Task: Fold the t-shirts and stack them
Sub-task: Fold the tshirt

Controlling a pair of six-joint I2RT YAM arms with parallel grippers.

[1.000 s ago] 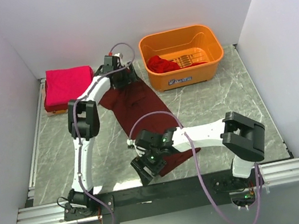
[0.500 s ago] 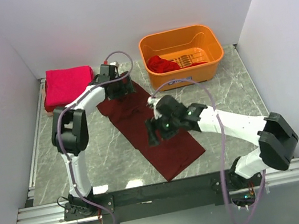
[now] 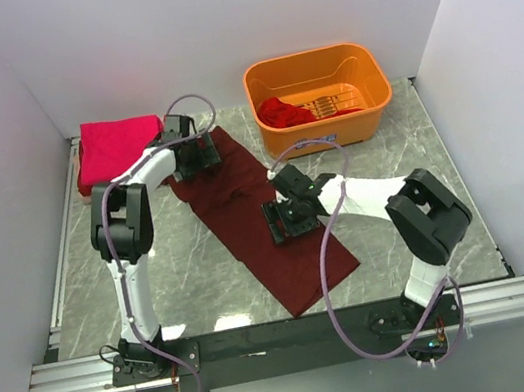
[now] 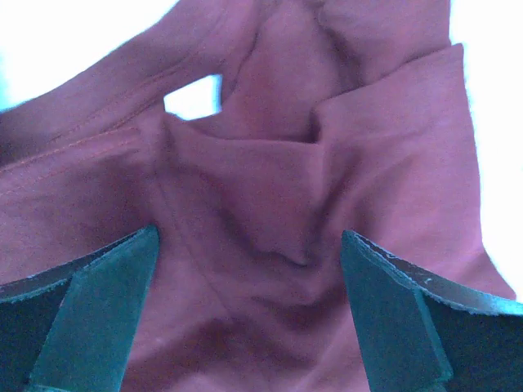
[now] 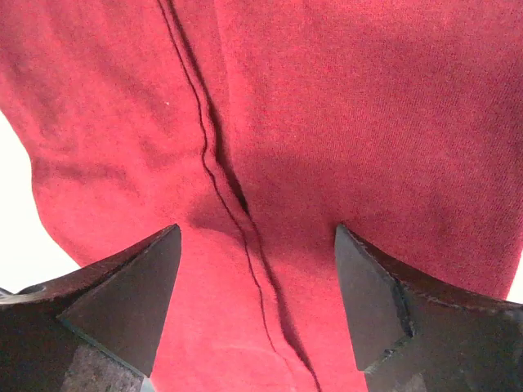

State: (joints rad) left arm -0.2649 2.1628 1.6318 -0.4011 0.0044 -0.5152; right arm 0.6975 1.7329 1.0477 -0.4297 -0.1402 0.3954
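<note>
Marble table [image 3: 386, 253]: maroon t-shirt [image 3: 248, 234] lies under L pincer [image 3: 191, 160], R pincer [image 3: 285, 222].

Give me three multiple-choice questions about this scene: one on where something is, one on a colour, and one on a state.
1. Where does the folded pink-red shirt lie?
A. near right corner
B. far left corner
C. centre

2. What colour is the spread shirt?
A. blue
B. white
C. maroon

3. How is the right hand?
A. open above the cloth
B. shut on a pinch of cloth
C. shut on nothing

Answers:
1 B, since it sits folded at the far left in the top view.
2 C, since dark red cloth fills both wrist views.
3 A, since its jaws stand wide apart with flat cloth below.
</note>
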